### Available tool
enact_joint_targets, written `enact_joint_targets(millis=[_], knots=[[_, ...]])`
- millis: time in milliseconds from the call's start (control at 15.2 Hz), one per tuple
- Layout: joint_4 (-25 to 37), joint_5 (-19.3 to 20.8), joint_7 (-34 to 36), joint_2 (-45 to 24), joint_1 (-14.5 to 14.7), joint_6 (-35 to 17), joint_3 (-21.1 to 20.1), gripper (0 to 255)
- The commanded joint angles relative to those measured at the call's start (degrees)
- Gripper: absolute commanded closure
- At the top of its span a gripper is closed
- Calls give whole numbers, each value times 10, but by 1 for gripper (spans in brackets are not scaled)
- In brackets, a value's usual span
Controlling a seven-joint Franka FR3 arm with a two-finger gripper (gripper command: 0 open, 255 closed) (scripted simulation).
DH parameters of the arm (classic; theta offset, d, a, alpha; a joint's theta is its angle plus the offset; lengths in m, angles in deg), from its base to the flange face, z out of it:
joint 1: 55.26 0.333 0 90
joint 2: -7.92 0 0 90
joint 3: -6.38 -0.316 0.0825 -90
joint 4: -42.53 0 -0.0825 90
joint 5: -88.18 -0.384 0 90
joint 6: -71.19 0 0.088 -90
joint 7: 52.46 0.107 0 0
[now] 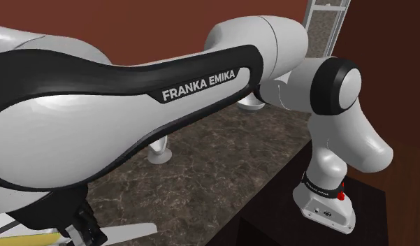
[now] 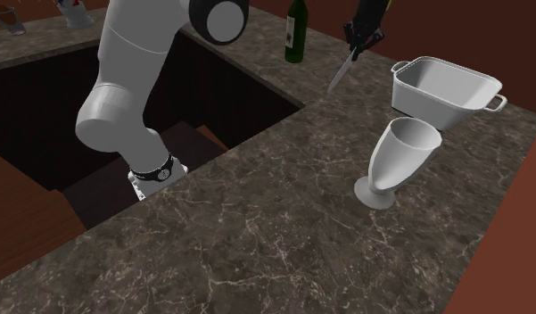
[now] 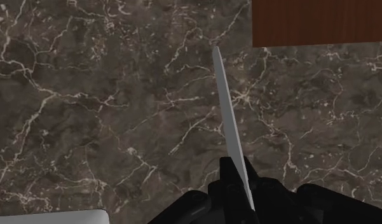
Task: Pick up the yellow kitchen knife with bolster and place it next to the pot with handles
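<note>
Shoulder view: the white arm [image 1: 131,119] is crowding the frame. At seven o'clock the black gripper [image 1: 81,227] is clamping the knife [image 1: 128,230], its pale blade pointing toward three o'clock and its yellow handle cut off by the edge.

Second exterior view: the gripper is holding the knife above the stone counter [image 2: 257,223], tip slanting toward seven o'clock. The pot [image 2: 444,89] is sitting at four o'clock from the blade, near but apart, so the coming move likely heads that way. A goblet [image 2: 395,161] is standing just in front of the pot.

Wrist view: the blade is running straight out from the closed fingers. A pale corner beside the gripper is too cut off to name.
</note>
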Motion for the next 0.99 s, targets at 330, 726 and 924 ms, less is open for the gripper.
enact_joint_targets(millis=[330,726,924], knots=[[-75,-2,4,12,-13,-62,-1,255],[-123,-1,8,12,-20,-109,0,255],[-143,0,9,10,-22,-130,1,255]])
